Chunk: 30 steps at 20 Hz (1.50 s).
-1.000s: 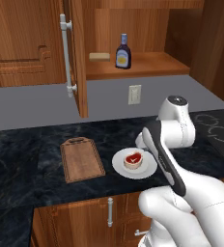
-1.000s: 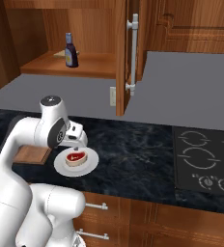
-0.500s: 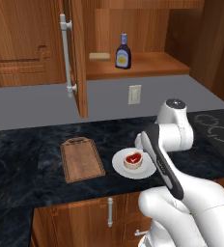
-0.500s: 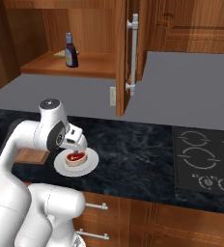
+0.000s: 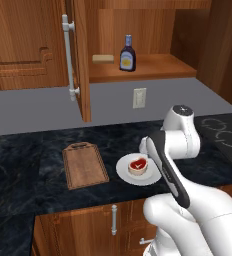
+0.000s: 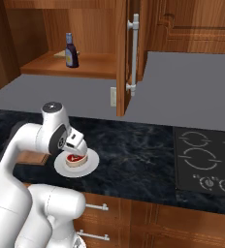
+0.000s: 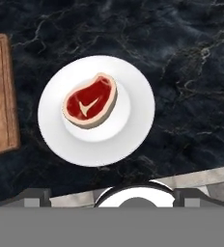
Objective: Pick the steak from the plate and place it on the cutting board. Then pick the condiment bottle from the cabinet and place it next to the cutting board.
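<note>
Steak (image 7: pixel 90 107) fully visible on plate (image 7: pixel 133 140) from hand view.

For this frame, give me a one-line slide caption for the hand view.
Looking down from the hand: raw steak on the white plate, cutting board beside it on the dark marble counter.

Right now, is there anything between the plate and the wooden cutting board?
No. In the hand view, just a bare strip of dark marble counter separates the plate from the cutting board. They sit apart, not touching.
</note>
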Tool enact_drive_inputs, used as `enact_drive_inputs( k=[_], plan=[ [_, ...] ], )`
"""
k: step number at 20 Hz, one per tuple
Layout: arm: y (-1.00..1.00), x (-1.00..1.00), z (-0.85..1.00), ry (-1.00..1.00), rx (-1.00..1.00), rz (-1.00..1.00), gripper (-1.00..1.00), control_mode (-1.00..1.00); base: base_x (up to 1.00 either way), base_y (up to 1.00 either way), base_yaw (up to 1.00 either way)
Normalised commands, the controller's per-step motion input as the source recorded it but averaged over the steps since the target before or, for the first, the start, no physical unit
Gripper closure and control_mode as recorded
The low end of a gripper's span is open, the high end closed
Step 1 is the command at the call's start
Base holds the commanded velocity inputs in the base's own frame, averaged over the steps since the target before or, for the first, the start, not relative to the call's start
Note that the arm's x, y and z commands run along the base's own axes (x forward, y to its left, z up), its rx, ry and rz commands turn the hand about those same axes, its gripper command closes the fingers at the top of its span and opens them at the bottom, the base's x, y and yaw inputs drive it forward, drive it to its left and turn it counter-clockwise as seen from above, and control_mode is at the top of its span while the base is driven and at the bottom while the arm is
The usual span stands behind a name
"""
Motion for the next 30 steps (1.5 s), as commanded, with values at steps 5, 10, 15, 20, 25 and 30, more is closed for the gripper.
enact_drive_inputs(
  k=[5,10,15,20,25,30],
  plan=[
    [0.01,0.09,-0.09,0.0,0.03,-0.09,-1.0,-1.0,0.0,0.0,0.0],
    [0.01,0.09,-0.1,-0.01,0.01,-0.08,-1.0,-1.0,0.0,0.0,0.0],
    [0.01,0.13,-0.11,-0.01,0.0,-0.07,-1.0,-1.0,0.0,0.0,0.0],
    [0.01,0.17,-0.1,-0.01,0.0,-0.07,-1.0,-1.0,0.0,0.0,0.0],
    [0.01,0.18,-0.1,0.0,0.01,-0.07,-1.0,-1.0,0.0,0.0,0.0],
    [0.02,0.18,-0.11,0.0,0.01,-0.07,-1.0,-1.0,0.0,0.0,0.0]
  ],
)
